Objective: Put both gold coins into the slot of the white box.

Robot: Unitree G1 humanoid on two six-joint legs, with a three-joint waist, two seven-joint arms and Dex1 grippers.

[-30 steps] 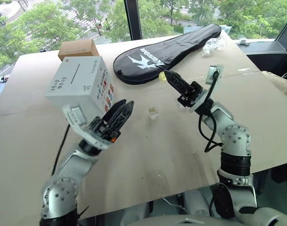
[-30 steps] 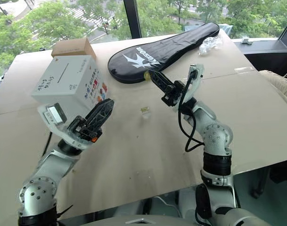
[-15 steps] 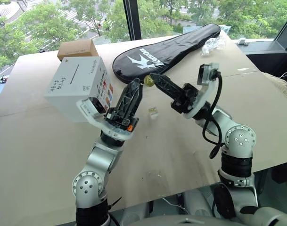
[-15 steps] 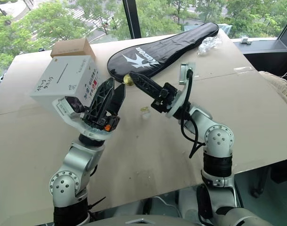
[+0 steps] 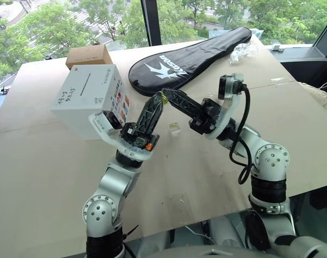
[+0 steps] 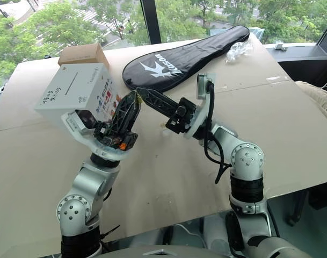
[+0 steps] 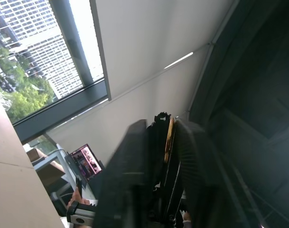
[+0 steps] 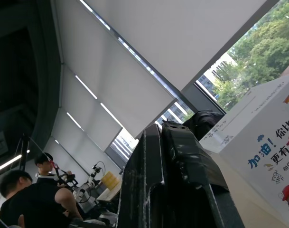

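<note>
From my station, starting at the left, the white box (image 5: 87, 98) sat on the cardboard-covered table (image 5: 40, 161) with its slot (image 5: 81, 85) on the top face, a thin dark line running away from the robot. A smaller brown box (image 5: 88, 55) stood just behind it.

Next came the left gripper (image 5: 158, 100), raised above the table and pointing up and forward, just right of the white box. Its fingers had come together on a gold coin (image 5: 163, 97); in the left wrist view I could see the coin's thin golden edge (image 7: 170, 138) pinched between the two black fingers (image 7: 194, 156). The right gripper (image 5: 167, 95) met it tip to tip from the right, jaws together on the same coin, so both hands seemed to have it at once, mid-handover by my reckoning.

The relation that mattered to me was this: the slot lay to the left of the coin and lower, with the left arm clearly the nearer one. The coin looked to be held edge-on, and I judged that its flat would have to line up with the slot's long axis before it could drop in.

The second gold coin (image 5: 175, 128) lay on the table below and just right of the meeting fingertips. Further right and back lay a black racket cover (image 5: 195, 54) and a wad of clear plastic wrap (image 5: 244, 51).
</note>
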